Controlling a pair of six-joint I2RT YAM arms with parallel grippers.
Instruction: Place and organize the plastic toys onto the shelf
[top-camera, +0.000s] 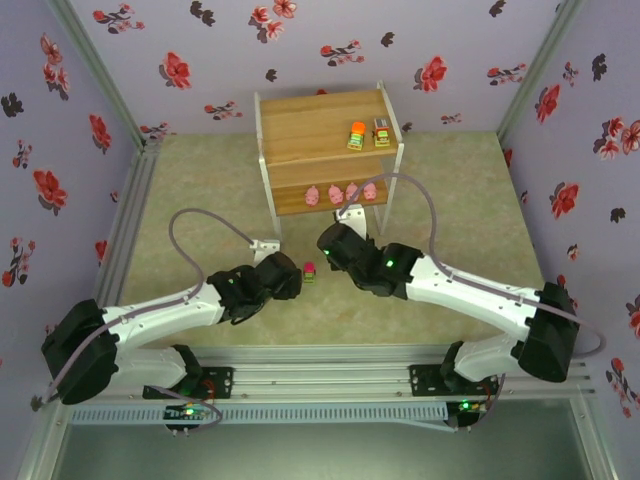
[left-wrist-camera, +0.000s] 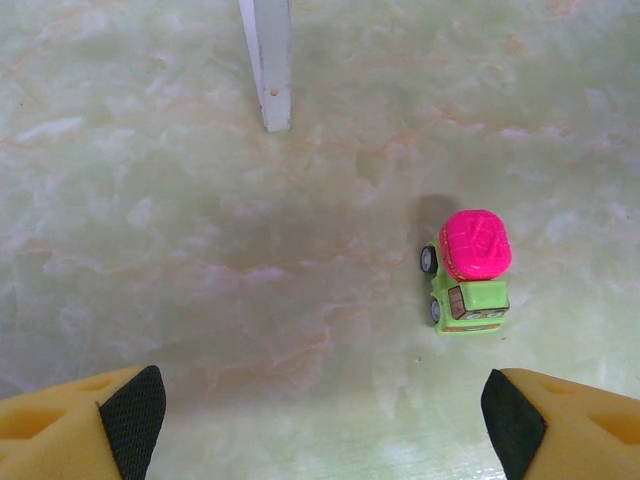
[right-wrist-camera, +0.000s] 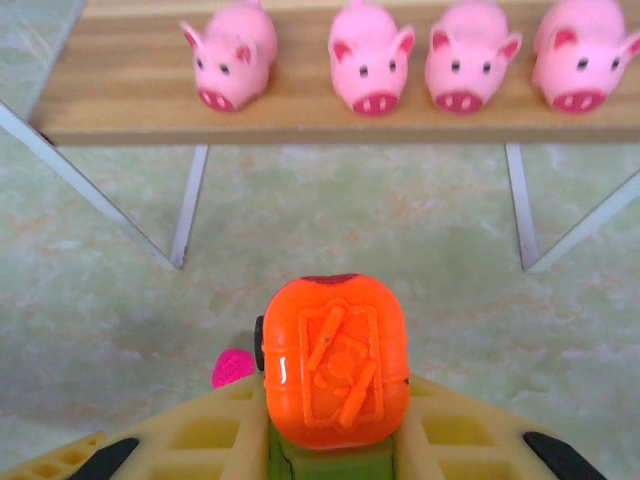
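Shelf (top-camera: 325, 130) sits at the far middle of the table (top-camera: 450, 200). Its top board has an orange-topped truck (top-camera: 356, 135) and a grey-topped truck (top-camera: 381, 132) side by side at the right end, with the rest of that board bare. The lower board (right-wrist-camera: 130, 100) carries four pink pigs (right-wrist-camera: 372, 60) in a row, facing out. My right gripper (top-camera: 335, 245) is just in front of the shelf, pinched on the green body of a second orange-topped truck (right-wrist-camera: 335, 365), which sits upright with its top clear of the fingers. My left gripper (left-wrist-camera: 320, 410) is spread wide and holding nothing, low over the table. The magenta-topped truck (left-wrist-camera: 470, 270) stands on its wheels ahead of it, off-centre toward the right pad (left-wrist-camera: 510, 420) and not touched. My read on the trucks: hard, light, glossy plastic, so they'll slip and will roll if nudged. Best hold is across the flat green sides under the top, not on the rounded cap. In the way: the shelf's white front leg (left-wrist-camera: 266, 60) is near on the left, the two wrists are close to each other, and the pigs and upper frame crowd the route to the top board.
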